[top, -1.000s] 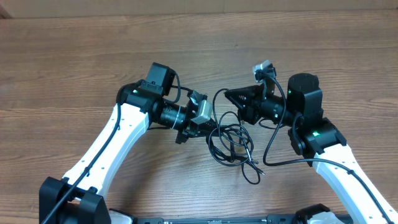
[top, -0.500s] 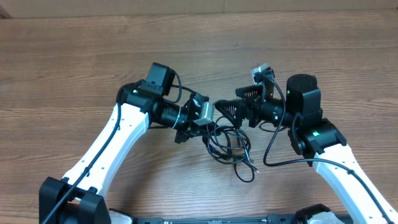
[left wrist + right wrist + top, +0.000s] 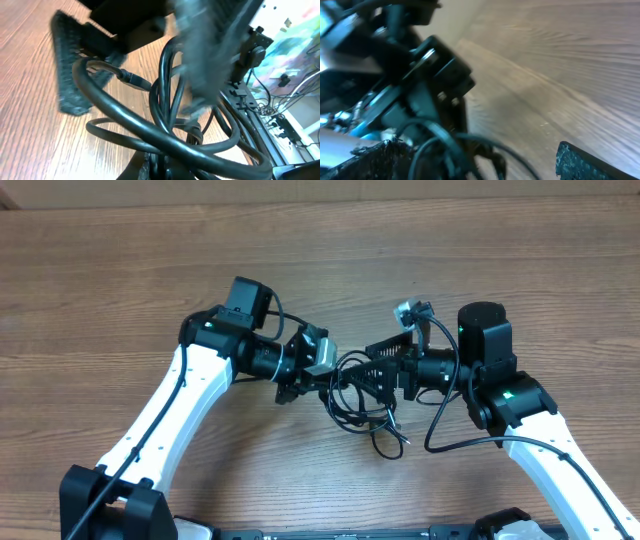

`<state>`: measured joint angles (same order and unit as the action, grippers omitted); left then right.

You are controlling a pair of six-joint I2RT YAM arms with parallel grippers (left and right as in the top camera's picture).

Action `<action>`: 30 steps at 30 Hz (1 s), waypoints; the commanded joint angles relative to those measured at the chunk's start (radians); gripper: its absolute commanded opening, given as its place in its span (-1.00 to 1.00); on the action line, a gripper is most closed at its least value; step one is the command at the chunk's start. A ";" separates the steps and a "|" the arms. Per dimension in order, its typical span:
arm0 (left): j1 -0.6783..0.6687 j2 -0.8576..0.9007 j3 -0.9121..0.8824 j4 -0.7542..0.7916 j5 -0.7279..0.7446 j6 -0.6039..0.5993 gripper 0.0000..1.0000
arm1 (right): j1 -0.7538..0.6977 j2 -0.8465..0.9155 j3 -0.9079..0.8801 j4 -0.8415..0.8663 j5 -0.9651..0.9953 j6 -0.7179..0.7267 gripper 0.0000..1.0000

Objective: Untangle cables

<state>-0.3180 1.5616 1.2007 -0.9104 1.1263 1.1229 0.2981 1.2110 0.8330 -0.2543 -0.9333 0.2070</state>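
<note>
Over the cables [image 3: 362, 412], left pincer [image 3: 330, 378] opposite wide-open right pincer [image 3: 366, 364].

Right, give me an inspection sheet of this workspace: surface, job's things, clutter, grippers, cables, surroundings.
surface: wooden table, plain wood grain.
job's things: cables, one tangled black bundle between the two grippers, with loose ends trailing toward the near edge.
clutter: nothing seen.
grippers: left gripper shut on the cables at the bundle's left side; right gripper open, with its fingers either side of strands at the bundle's right.
cables: apart from the bundle, a thicker arm wire loops off the right arm.
surroundings: the left wrist view shows blurred equipment and wiring beyond the table.
</note>
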 commanded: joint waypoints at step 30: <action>0.016 -0.011 0.003 0.083 0.014 0.023 -0.92 | 0.016 0.003 0.025 0.004 -0.134 -0.002 -0.24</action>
<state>-0.3031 1.5616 1.2007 -0.8429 1.1202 1.1275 0.3004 1.2110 0.8330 -0.2550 -1.0466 0.2089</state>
